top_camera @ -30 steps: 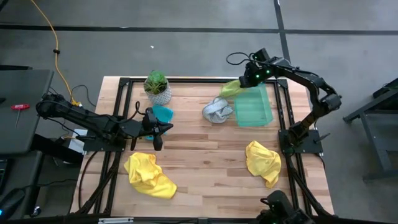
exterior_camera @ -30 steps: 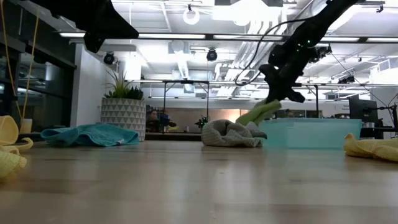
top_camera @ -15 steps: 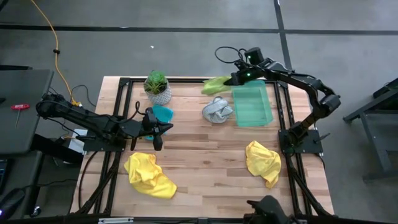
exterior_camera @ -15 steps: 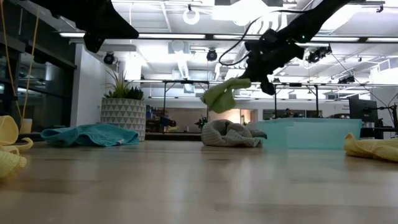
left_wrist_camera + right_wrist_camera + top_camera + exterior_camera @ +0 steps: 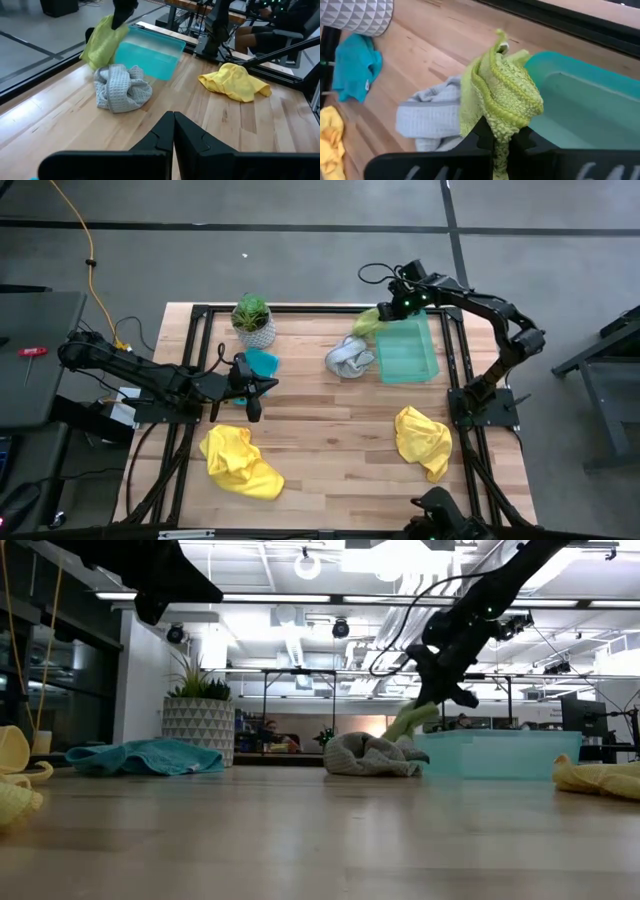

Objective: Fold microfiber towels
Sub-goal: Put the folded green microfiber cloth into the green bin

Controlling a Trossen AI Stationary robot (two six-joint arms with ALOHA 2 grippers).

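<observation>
My right gripper (image 5: 388, 308) is shut on a lime green towel (image 5: 368, 322) above the table's far side, between the grey-white towel (image 5: 348, 358) and the tray (image 5: 405, 350). In the low view this gripper (image 5: 440, 690) is high, and the green towel (image 5: 405, 723) hangs below it. The grey-white towel lies crumpled on the table. My left gripper (image 5: 268, 386) is shut and holds nothing; it hovers by the teal towel (image 5: 262, 363). One yellow towel (image 5: 240, 462) lies bunched at the near left and another (image 5: 423, 440) at the near right. My right gripper pinches a bunched fold of the green towel (image 5: 501, 131) between its two fingers, several layers thick. The fingers slant down from above. The towel hangs below them in a crumpled wad, clear of the table. I cannot tell whether its lower end (image 5: 396, 730) touches the grey-white towel.
A translucent green tray (image 5: 150, 57) stands at the far right. A small plant in a white patterned pot (image 5: 253, 320) stands at the far left beside the teal towel. Black frame rails (image 5: 190, 380) run along the table's edges. Bare wood (image 5: 330, 430) lies in the middle.
My right gripper swung toward the table's left edge with the green towel, then came back toward the tray. The towel flew up and out to the left during the swing. It now hangs down again beside the grey-white towel. The gripper stayed shut on it.
</observation>
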